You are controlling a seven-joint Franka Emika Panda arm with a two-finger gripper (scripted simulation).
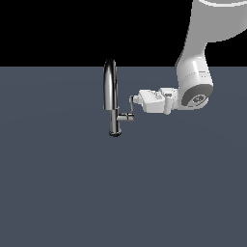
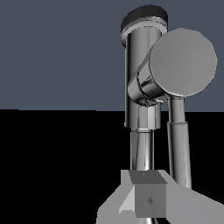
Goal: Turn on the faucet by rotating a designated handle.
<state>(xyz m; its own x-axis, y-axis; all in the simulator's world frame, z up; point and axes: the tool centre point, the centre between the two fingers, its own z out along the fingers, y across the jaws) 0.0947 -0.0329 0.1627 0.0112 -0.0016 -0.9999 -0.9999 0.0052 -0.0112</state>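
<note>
The chrome faucet (image 1: 112,96) stands on the grey floor, its arched spout rising above a slim body and dark base (image 2: 144,17). A stubby side stem (image 1: 126,116) points toward the exterior view's right and ends in a round cap (image 2: 183,61). From that cap the thin handle (image 1: 131,103) stands upright. My gripper (image 1: 135,100) reaches in level from the exterior view's right, its tips against the handle's upper end. In the wrist view the gripper (image 2: 146,194) looks shut, and the handle (image 2: 178,144) runs beside the fingers, not between them.
The white arm (image 1: 195,72) comes down from the upper right of the exterior view. Flat grey floor (image 1: 72,193) surrounds the faucet, and a black background lies behind it.
</note>
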